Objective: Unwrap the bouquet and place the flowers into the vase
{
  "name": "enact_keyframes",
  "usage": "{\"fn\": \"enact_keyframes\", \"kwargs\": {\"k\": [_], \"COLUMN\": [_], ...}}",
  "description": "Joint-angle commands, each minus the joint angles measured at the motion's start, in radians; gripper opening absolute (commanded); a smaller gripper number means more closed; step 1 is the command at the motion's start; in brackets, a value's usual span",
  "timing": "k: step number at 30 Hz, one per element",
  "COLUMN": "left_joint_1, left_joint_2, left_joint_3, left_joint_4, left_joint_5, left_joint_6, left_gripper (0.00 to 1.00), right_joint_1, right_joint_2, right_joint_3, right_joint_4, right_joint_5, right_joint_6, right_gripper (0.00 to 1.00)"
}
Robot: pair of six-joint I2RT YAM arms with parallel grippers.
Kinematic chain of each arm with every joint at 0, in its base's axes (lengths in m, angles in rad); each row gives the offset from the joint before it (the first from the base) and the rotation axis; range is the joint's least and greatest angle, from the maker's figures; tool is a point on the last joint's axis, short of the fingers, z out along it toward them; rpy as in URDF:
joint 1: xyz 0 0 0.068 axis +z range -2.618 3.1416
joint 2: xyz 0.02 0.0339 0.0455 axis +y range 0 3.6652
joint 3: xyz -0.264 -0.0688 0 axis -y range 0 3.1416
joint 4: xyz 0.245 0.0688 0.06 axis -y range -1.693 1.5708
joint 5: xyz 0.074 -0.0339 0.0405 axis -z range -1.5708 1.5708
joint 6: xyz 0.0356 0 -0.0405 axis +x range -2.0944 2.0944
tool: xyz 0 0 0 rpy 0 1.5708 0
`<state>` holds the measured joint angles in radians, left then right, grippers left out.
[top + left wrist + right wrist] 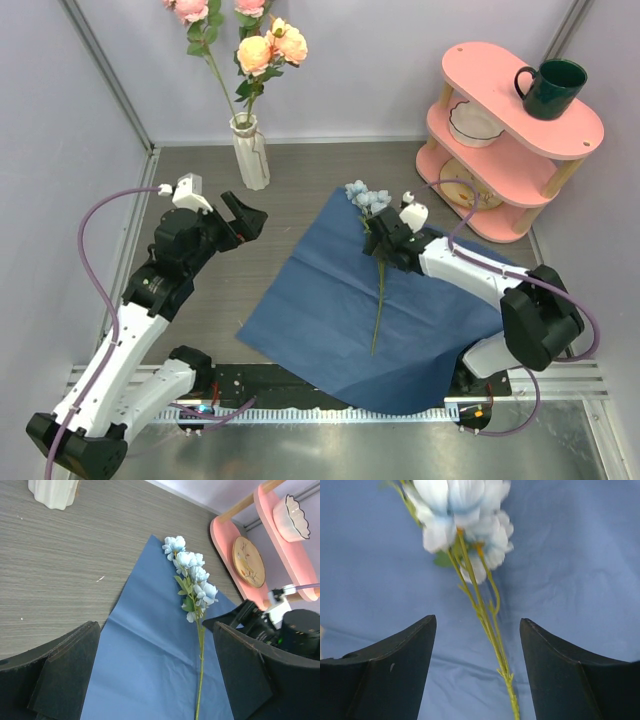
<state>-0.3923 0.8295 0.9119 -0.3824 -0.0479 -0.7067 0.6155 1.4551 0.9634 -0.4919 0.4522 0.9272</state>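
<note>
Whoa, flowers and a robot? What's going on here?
The robot is moving flowers from an unwrapped bouquet into the cream vase at the back, where pink and peach roses stand. The blue paper lies spread flat on the table, with one pale blue flower lying on it. The right gripper hangs over that flower, jaws open on either side of the stem just below the blooms, not yet gripping. The left gripper hovers open and empty off to the left.
</note>
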Motion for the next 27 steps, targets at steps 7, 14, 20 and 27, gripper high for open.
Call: {"fn": "enact_keyframes", "kwargs": {"k": [7,14,20,27], "left_joint_1": [0.004,0.004,0.004,0.004], "left_joint_2": [-0.062,-0.073,-0.073,-0.090], "left_joint_3": [-0.041,-0.045,-0.044,-0.035], "left_joint_4": [0.037,0.025,0.019,0.020], "left_joint_5": [0.036,0.029,0.036,0.042], "left_joint_6": [-0.030,-0.030,-0.030,-0.037], "left_gripper": [1.00,1.00,1.00,1.00], "right_joint_1": [0.133,0.141,0.158,0.158], "right_joint_2": [0.073,0.128,0.102,-0.096], "right_joint_3": [-0.111,-0.089,-0.039,0.086], "right_joint_4": [0.191,0.194,0.110,0.198], "right_joint_5": [0.037,0.100,0.287,0.398], "right_joint_6": [0.001,-0.010,-0.037,-0.247], "right_gripper": [0.59,0.31,0.01,0.01]}}
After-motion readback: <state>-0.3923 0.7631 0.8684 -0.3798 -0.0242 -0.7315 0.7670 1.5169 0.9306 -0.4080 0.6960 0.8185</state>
